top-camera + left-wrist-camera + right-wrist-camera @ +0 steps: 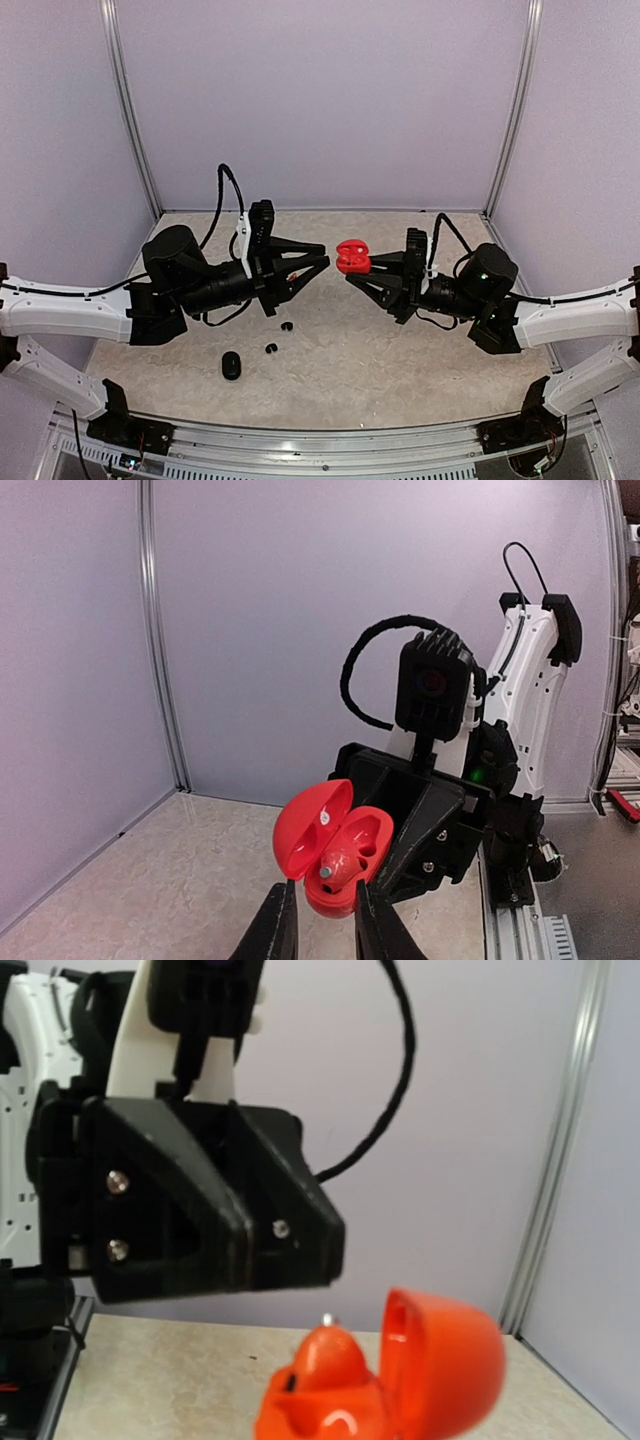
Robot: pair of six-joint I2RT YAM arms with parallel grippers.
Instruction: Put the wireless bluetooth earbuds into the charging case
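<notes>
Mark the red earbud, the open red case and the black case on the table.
red earbud (337,865): left wrist view, its rounded body.
red case (308,825): left wrist view, inside of its lid.
black case (231,365): top external view, middle of its shell.

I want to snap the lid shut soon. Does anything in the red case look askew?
Yes: the red earbud stands proud of its well in the open red case, silver tip up, seemingly not seated. The right gripper holds the case in mid-air.

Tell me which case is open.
The red case, held up in the right gripper, has its lid raised. The black case lies shut on the table.
</notes>
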